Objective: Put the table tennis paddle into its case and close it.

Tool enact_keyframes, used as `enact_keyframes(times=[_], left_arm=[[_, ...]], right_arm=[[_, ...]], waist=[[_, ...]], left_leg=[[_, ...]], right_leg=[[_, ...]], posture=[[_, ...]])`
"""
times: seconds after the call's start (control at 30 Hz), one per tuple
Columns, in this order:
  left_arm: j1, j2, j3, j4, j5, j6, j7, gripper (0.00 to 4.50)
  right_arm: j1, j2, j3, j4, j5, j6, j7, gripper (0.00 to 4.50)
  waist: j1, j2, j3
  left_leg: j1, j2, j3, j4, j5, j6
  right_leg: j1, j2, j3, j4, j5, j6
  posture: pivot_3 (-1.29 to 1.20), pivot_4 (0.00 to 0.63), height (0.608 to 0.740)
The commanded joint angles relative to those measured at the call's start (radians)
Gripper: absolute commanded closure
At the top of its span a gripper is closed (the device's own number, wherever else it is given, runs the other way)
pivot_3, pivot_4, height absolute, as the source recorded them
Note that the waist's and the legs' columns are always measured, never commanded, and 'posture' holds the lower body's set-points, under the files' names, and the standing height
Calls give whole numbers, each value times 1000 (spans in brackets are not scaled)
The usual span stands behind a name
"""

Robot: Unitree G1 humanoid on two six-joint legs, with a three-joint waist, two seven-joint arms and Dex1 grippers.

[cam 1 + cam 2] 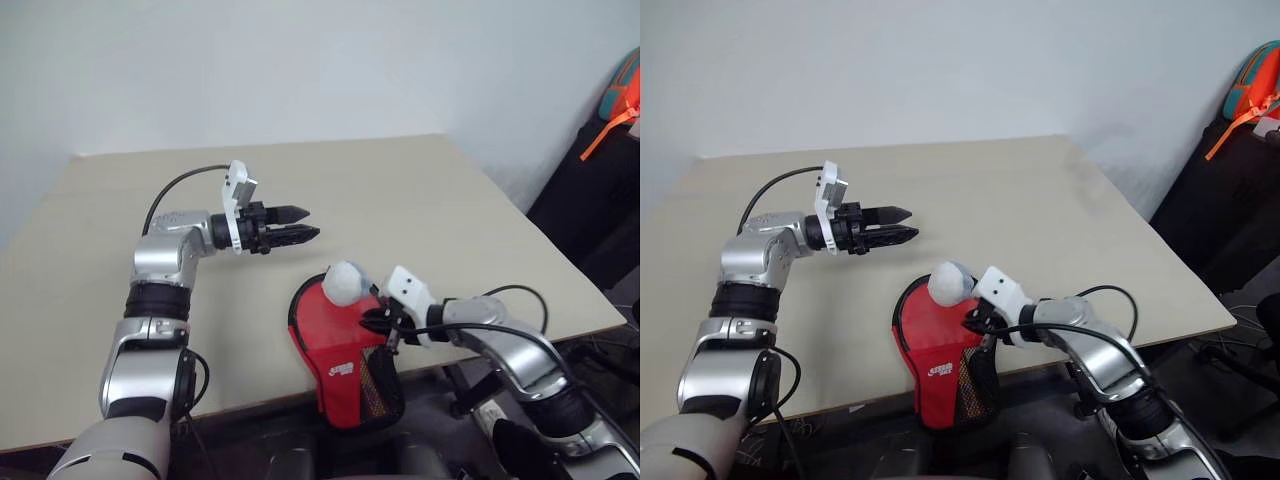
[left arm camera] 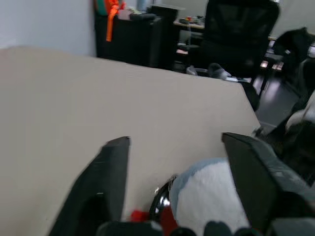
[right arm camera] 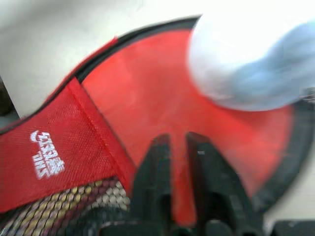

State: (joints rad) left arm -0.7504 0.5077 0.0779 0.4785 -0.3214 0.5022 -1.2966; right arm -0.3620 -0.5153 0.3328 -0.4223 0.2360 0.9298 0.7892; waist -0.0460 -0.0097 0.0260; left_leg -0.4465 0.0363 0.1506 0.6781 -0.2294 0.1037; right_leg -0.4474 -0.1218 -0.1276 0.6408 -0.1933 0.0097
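Case (image 1: 335, 345) — red, black-edged, flat at the near edge of the table (image 1: 420, 200), its mesh end hanging over that edge toward me; white logo up. Paddle: not visible as such; yellow-and-red striping shows through the mesh in my right wrist view, so I judge it already inside. A pale rounded object (image 1: 345, 282) sits on the round end of the case — what it is I cannot tell. Left gripper (image 1: 300, 224): raised above the table behind the case, pointing toward my right, fingers apart, holding nothing. Right gripper (image 3: 177, 147): low over the red face near the mesh, fingers a narrow gap apart, nothing between them. Step in hand, by my reading: closing. Whether the zip is fully shut I cannot tell from here. Next move calls for finding the zip pull along the black edging, pinching it with one gripper and steadying the case with the other.
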Motion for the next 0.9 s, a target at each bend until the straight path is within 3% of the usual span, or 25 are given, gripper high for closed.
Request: enact_keyframes(times=[0.03,0.2,0.27,0.53,0.9], left_arm=[[61,6,17,-128,-47,45,47,2756],[259,-29,-49,-301,-46,77,113,4500],[306,-36,-72,-351,-42,78,136,4500],[406,-20,-126,-473,-74,117,155,4500],[427,-10,-134,-493,-85,117,182,4500]], right_arm=[[-46,-36,-83,-74,59,52,11,2536],[-160,-42,-160,-36,98,86,-17,724],[-195,-24,-155,-18,94,89,-42,30],[-251,72,-69,69,58,59,-119,30],[-253,140,50,160,12,-31,-136,30]], waist=[[0,0,0],[1,1,1],[3,1,1],[1,2,1],[0,2,1]], left_leg=[[0,0,0,0,0,0],[0,0,0,0,0,0],[0,0,0,0,0,0],[0,0,1,-1,0,0],[0,0,4,-3,0,-1]], right_leg=[[0,0,0,0,0,0],[0,0,0,0,0,0],[0,0,0,0,0,0],[-1,-1,0,0,0,0],[-2,0,2,1,0,0]], posture=[[0,0,715],[0,0,715],[0,0,715],[0,0,715],[0,0,715]])
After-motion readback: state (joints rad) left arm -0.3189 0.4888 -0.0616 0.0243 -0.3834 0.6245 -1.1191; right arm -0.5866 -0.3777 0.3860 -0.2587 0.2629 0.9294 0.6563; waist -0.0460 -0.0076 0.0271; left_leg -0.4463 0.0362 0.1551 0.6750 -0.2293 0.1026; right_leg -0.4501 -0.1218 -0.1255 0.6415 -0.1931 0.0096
